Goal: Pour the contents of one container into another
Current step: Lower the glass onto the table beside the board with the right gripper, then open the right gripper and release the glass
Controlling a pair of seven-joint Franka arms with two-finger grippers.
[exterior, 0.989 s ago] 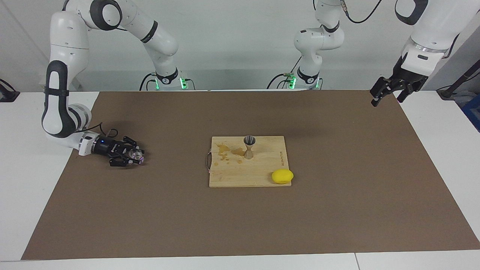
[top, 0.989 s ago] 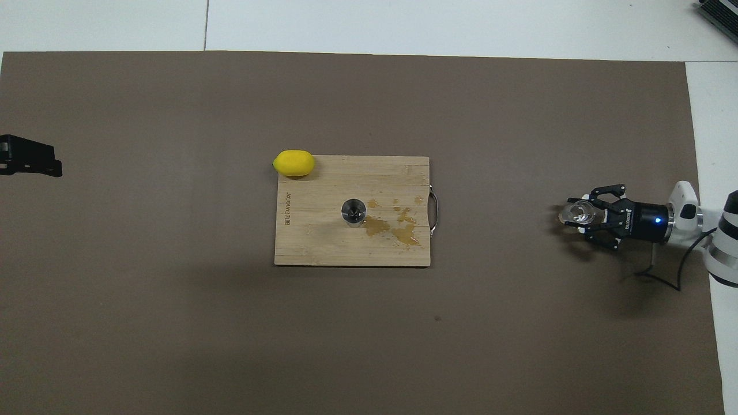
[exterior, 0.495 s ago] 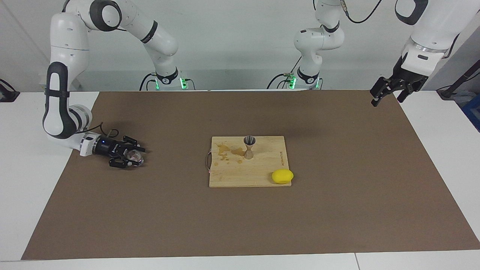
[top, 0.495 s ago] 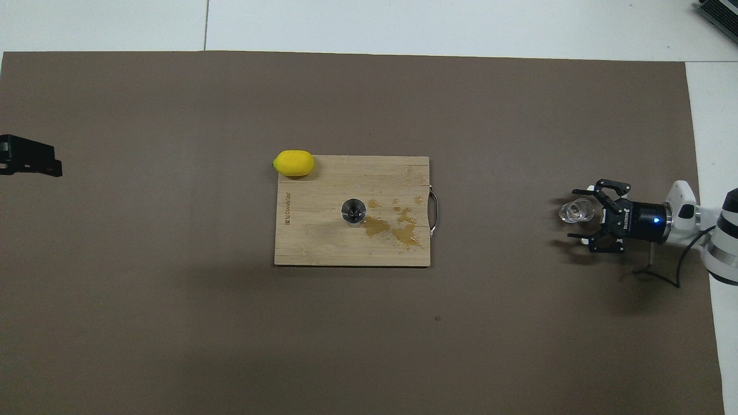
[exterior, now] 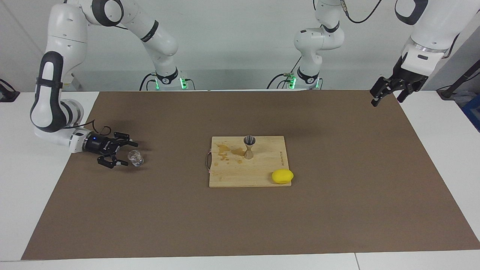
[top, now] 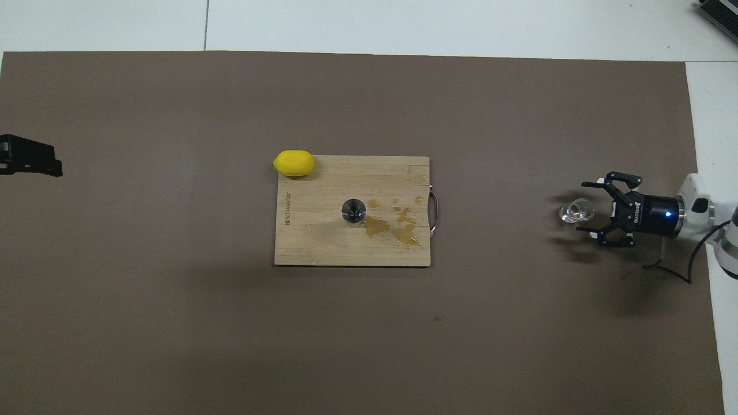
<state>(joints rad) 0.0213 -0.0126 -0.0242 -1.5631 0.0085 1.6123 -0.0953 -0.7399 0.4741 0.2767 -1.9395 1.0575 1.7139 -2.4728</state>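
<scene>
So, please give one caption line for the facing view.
Right gripper open beside glass cup; jigger on cutting board.

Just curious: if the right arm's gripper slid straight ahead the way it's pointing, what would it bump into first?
Probably the glass cup, standing just ahead of the right gripper and its open fingers.

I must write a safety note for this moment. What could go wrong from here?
1. The open right gripper is close beside the glass cup on the mat; a sideways move might knock it over.
2. Brown liquid lies on the cutting board beside the jigger; it could spread or make the board slippery.
</scene>
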